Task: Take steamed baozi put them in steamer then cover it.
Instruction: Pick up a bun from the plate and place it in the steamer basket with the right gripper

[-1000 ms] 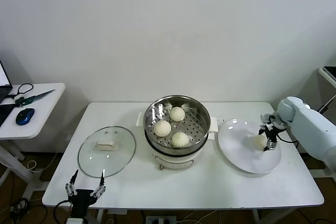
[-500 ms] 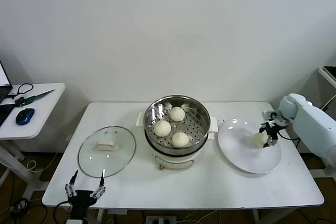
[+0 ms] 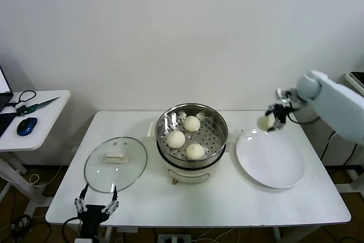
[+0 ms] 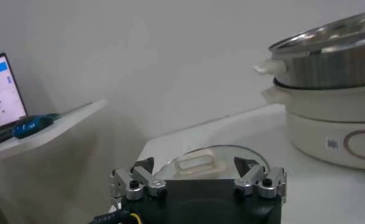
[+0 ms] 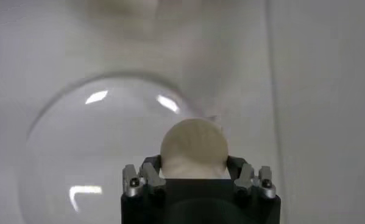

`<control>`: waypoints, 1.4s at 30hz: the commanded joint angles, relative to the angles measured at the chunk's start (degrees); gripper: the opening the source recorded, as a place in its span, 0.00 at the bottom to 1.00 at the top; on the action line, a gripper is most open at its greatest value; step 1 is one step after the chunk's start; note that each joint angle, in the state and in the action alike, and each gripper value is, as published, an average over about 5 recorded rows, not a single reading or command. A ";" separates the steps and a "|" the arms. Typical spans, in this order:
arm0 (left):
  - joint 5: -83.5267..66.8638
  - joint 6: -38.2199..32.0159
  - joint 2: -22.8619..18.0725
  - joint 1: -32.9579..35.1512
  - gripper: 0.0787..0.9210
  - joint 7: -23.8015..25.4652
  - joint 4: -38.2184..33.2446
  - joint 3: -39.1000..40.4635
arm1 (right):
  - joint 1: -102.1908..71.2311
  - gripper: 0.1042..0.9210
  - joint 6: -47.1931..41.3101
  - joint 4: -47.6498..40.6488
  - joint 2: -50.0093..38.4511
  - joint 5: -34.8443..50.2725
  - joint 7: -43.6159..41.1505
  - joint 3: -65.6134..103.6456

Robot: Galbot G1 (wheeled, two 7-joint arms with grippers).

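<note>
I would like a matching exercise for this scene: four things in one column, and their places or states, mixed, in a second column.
Things:
1. glass cover
2. white plate
3. right pincer
4. left pincer

States:
A. shut on the last baozi, lifted above the table
B. open, low at the table's front edge
C. lying flat on the table beside the steamer
D. bare, with no bun on it

Pairs: 1-C, 2-D, 3-A, 4-B

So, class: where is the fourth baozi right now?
In the head view the fourth baozi is held in the right gripper, lifted above the white plate's far edge, right of the steamer.
</note>
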 commanded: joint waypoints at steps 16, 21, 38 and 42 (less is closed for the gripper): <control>-0.62 0.50 0.01 0.67 0.88 0.82 -1.25 2.41 | 23.85 0.73 -11.37 17.85 16.76 34.19 9.16 -34.48; -0.73 0.57 0.19 0.41 0.88 0.87 -0.90 2.10 | 19.92 0.73 -11.91 17.19 17.78 30.99 10.55 -34.93; -0.80 0.99 0.34 -1.33 0.88 0.92 0.65 1.48 | 10.91 0.74 -11.92 13.65 17.90 23.68 11.41 -33.32; -0.77 1.09 0.43 -1.70 0.88 0.93 0.95 1.47 | 10.38 0.75 -11.93 13.04 17.98 23.72 11.78 -32.15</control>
